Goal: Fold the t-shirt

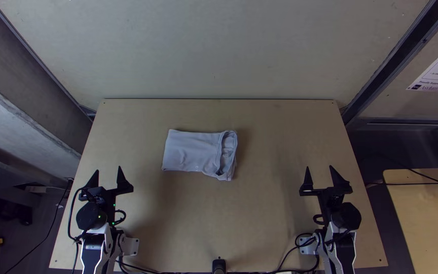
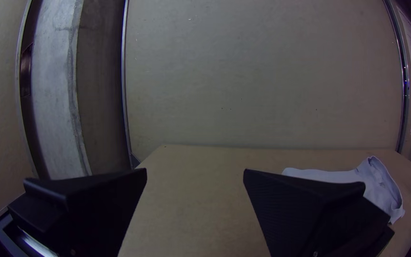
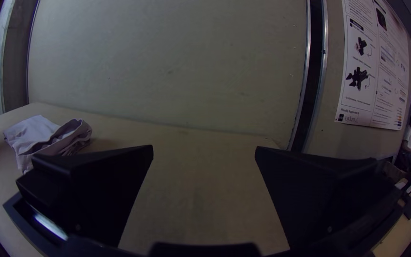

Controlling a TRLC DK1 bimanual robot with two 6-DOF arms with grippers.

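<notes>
Fingers (image 1: 122, 183), black and wedge-shaped, stand wide apart and empty on both my left gripper (image 1: 108, 169) and my right gripper (image 1: 319, 168) in the top view. Between them, farther up the smooth, light wooden surface (image 1: 269, 218), I see the pale grey-lilac cloth t-shirt (image 1: 191, 152) folded into a rough rectangle, one end puckered. From the left wrist, one finger partly covers the t-shirt, whose end rises in a soft loop. From the right wrist, I make out loose, rumpled layers at that end.
</notes>
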